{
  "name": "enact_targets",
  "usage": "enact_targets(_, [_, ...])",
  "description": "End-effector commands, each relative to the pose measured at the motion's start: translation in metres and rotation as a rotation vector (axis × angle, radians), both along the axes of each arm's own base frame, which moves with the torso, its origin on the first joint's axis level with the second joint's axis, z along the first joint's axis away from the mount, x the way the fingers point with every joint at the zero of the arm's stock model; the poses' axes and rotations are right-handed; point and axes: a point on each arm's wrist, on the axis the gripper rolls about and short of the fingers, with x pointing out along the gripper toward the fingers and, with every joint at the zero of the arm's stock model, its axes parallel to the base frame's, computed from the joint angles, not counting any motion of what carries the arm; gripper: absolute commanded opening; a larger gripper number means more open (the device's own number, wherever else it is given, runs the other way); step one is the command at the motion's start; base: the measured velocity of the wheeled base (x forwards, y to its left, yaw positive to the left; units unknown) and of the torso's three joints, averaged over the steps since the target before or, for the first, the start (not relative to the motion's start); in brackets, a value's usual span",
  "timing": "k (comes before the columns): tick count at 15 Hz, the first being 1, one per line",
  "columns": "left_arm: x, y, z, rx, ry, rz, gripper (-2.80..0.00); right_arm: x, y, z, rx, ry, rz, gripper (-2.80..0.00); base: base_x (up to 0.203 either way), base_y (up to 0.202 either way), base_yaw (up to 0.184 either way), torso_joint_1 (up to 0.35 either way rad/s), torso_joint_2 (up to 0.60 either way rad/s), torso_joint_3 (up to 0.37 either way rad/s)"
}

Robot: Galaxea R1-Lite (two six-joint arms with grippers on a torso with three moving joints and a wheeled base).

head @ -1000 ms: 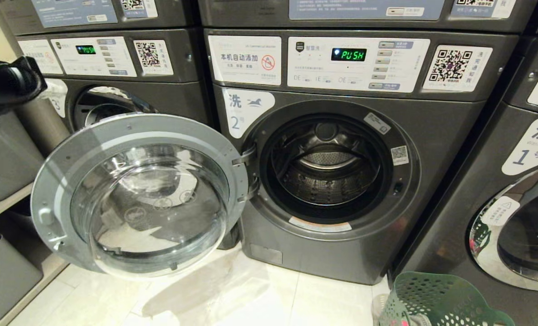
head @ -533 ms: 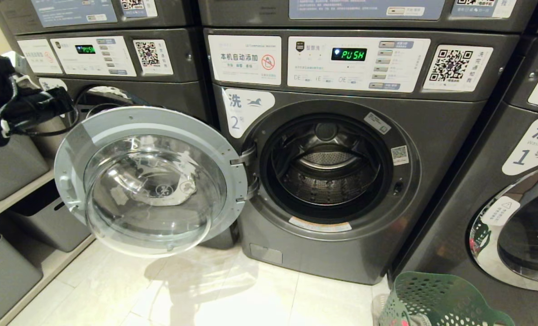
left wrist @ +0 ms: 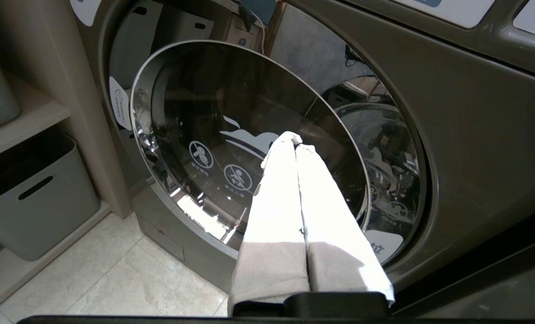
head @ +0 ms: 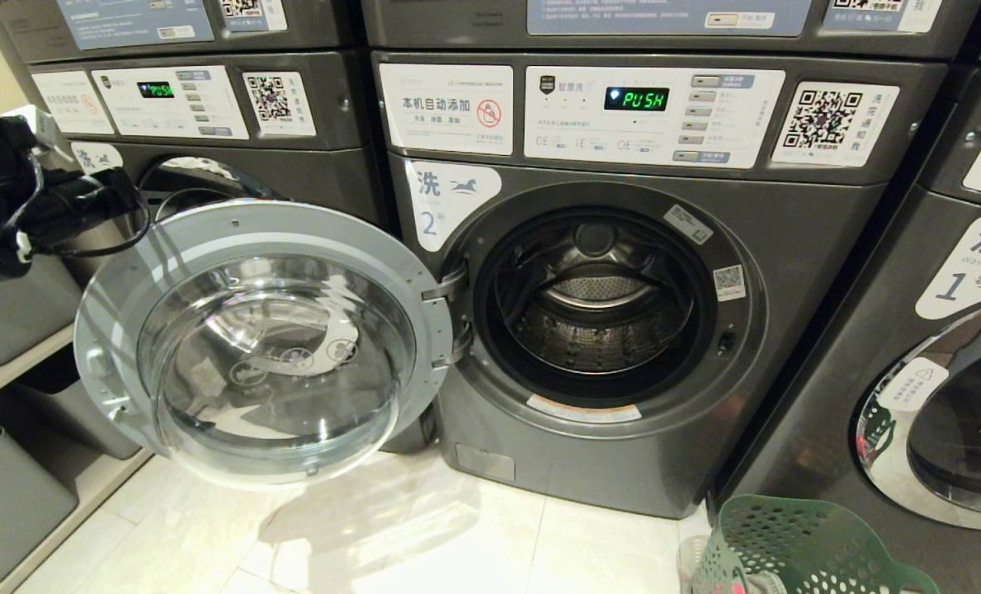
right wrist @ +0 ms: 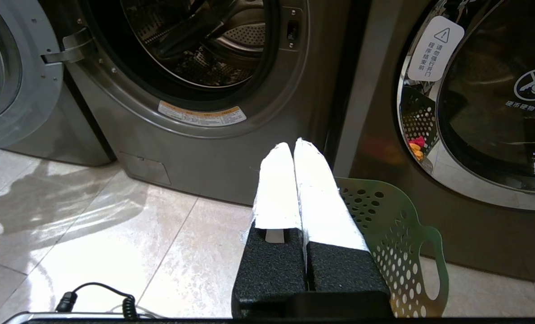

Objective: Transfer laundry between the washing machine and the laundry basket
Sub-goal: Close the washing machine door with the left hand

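Washer [head: 622,462] door [head: 267,346] swung wide, drum bare for loading; basket [head: 795,544] with laundry [head: 733,587] by its right; left gripper [left wrist: 294,141] pinched shut, empty, beside door; right gripper [right wrist: 293,148] likewise shut above basket.

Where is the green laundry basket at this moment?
The laundry basket sits on the floor at the lower right of the head view, just in front of the closed machine labelled 1 and to the right of the open washing machine.

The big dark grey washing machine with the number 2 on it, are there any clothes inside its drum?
No, the dark grey front-loading washing machine stands open and its shiny metal drum shows only bare walls.
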Motion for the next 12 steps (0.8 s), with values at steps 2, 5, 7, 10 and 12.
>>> enact_targets(2, [-0.004,-0.002,-0.002,-0.031,0.066,-0.010,-2.80,0.000,0.000,0.000,0.000,0.000,0.001,-2.80,0.000,0.000,0.000,0.000,0.00,0.000])
enact_targets(5, [-0.012,-0.020,-0.013,-0.140,0.261,-0.122,-2.80,0.000,0.000,0.000,0.002,0.000,-0.001,-2.80,0.000,0.000,0.000,0.000,0.00,0.000])
enact_targets(7, [-0.007,-0.025,-0.022,-0.160,0.300,-0.148,-2.80,0.000,0.000,0.000,0.000,0.000,-0.001,-2.80,0.000,0.000,0.000,0.000,0.00,0.000])
enact_targets(10, [-0.007,-0.026,-0.031,-0.188,0.359,-0.172,-2.80,0.000,0.000,0.000,0.000,0.000,-0.001,-2.80,0.000,0.000,0.000,0.000,0.00,0.000])
enact_targets(12, [-0.016,-0.029,-0.026,-0.215,0.397,-0.175,-2.80,0.000,0.000,0.000,-0.001,0.000,-0.001,-2.80,0.000,0.000,0.000,0.000,0.00,0.000])
